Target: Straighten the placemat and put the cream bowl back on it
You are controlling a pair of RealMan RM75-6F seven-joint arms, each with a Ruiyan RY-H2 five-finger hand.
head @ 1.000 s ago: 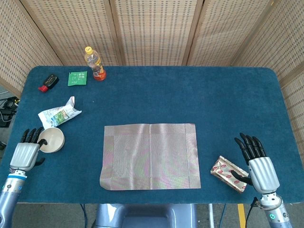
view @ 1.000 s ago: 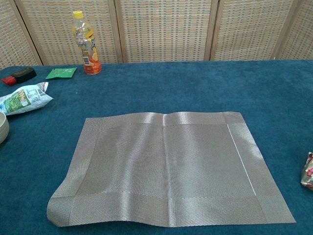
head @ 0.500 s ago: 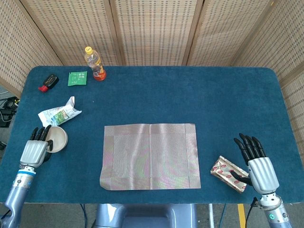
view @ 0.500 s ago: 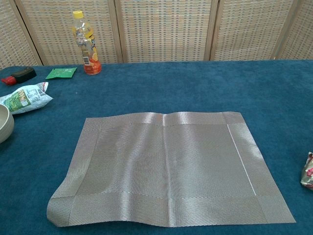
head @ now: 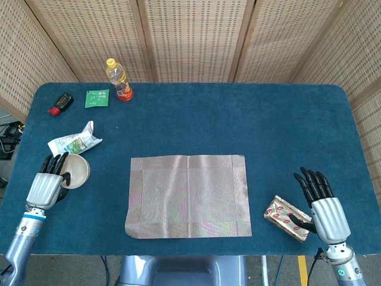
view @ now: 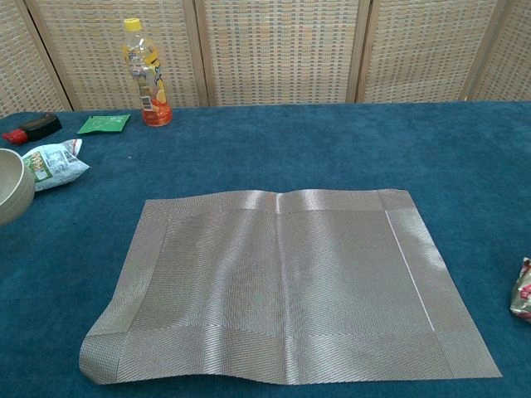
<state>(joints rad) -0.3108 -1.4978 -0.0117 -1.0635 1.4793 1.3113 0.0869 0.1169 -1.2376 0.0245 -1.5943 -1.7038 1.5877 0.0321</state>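
Note:
The silver woven placemat point(head: 188, 195) point(view: 282, 282) lies flat and square near the table's front edge, with a slight ripple at its near left corner. My left hand point(head: 46, 185) holds the cream bowl point(head: 76, 170) point(view: 13, 185) by its rim at the far left, tilted and raised off the cloth. The chest view shows only the bowl's edge, not the hand. My right hand point(head: 321, 202) hovers at the front right with fingers spread, holding nothing, beside a snack packet.
A patterned snack packet point(head: 288, 217) point(view: 523, 290) lies right of the placemat. A white-green pouch point(head: 74, 142) point(view: 51, 163) sits just behind the bowl. At the back left stand an orange drink bottle point(head: 119, 78), a green card point(head: 96, 98) and a black-red object point(head: 60, 103).
My left hand has lifted the cream bowl and carried it slightly right and away from the front edge, tilting it. The placemat and right hand have not moved.

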